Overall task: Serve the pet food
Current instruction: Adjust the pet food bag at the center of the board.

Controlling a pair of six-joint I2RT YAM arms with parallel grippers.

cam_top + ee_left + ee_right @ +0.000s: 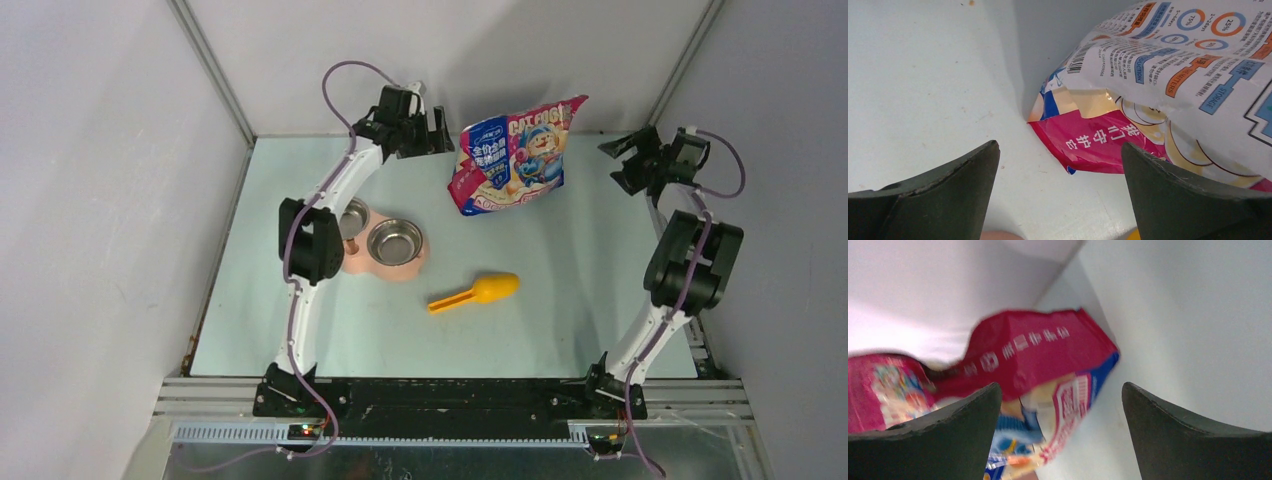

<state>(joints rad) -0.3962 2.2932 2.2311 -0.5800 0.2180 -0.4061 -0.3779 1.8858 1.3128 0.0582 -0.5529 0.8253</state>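
The glossy blue, pink and red "CAT FOOD" bag (pixel 515 155) stands leaning at the back of the table. The pet food itself is hidden inside it. My left gripper (pixel 440 130) hovers just left of the bag, open, its jaws wide apart with nothing between them. In the left wrist view the bag's pink bottom corner (pixel 1098 142) lies ahead of the open gripper (pixel 1060 160). My right gripper (pixel 615 167) hangs to the right of the bag, apart from it, also open. The right wrist view is blurred, with the bag (pixel 1038 370) ahead of the open gripper (pixel 1061 400).
A pink feeder (pixel 420 262) with two steel bowls sits left of centre, and my left arm crosses above its left bowl. An orange scoop (pixel 478 292) lies in the middle of the pale green table (pixel 560 320). Grey walls (pixel 440 50) close in the back and both sides.
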